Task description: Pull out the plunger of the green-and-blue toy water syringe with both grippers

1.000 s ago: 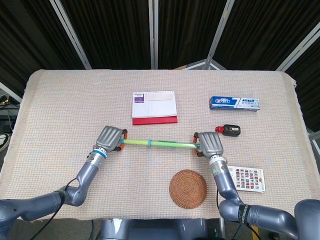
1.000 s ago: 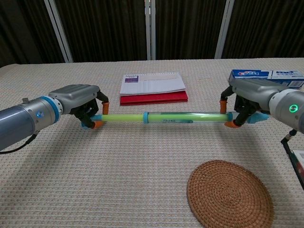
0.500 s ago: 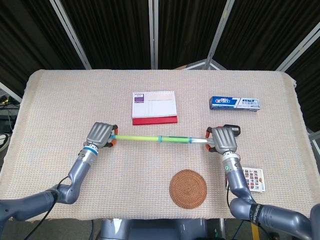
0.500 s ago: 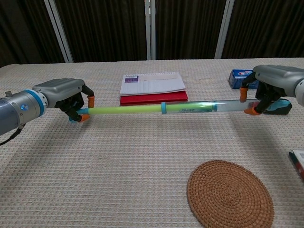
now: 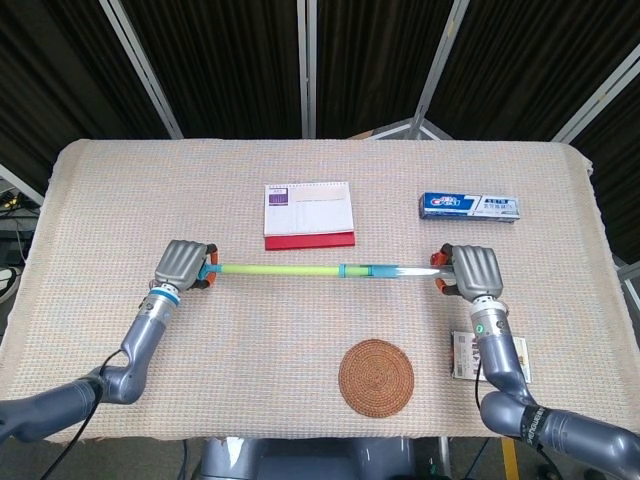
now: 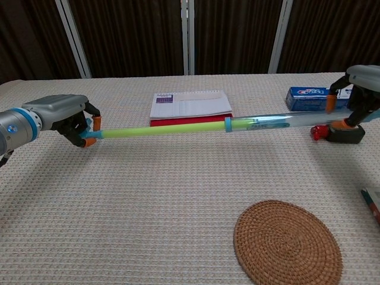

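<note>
Your left hand (image 5: pixel 183 264) is curled tight around the handle end of the green plunger (image 5: pixel 280 269), and your right hand (image 5: pixel 476 270) is clamped on the far end of the clear barrel (image 5: pixel 400 271), so the toy water syringe (image 5: pixel 330 270) hangs stretched in a line between your two hands, lifted above the woven tablecloth (image 5: pixel 120 200). In the chest view your left hand (image 6: pixel 65 114) pinches the rod with its orange-tipped fingers (image 6: pixel 90 141), while your right hand (image 6: pixel 361 82) is cut off at the frame edge with the barrel running into it. The blue collar (image 6: pixel 227 124) where rod meets barrel sits nearer your right hand than your left, with a long run of green rod showing. Beyond the middle of the syringe, between your hands, lies the red-backed notepad (image 5: pixel 308 214). The toothpaste box (image 5: pixel 469 206) lies beyond your right hand, and a small black and red object (image 6: pixel 338 132) rests just under that hand. The round woven coaster (image 5: pixel 376 376) sits on your side of the syringe, closer to your right hand, and a printed card (image 5: pixel 462 355) lies beside your right forearm.
</note>
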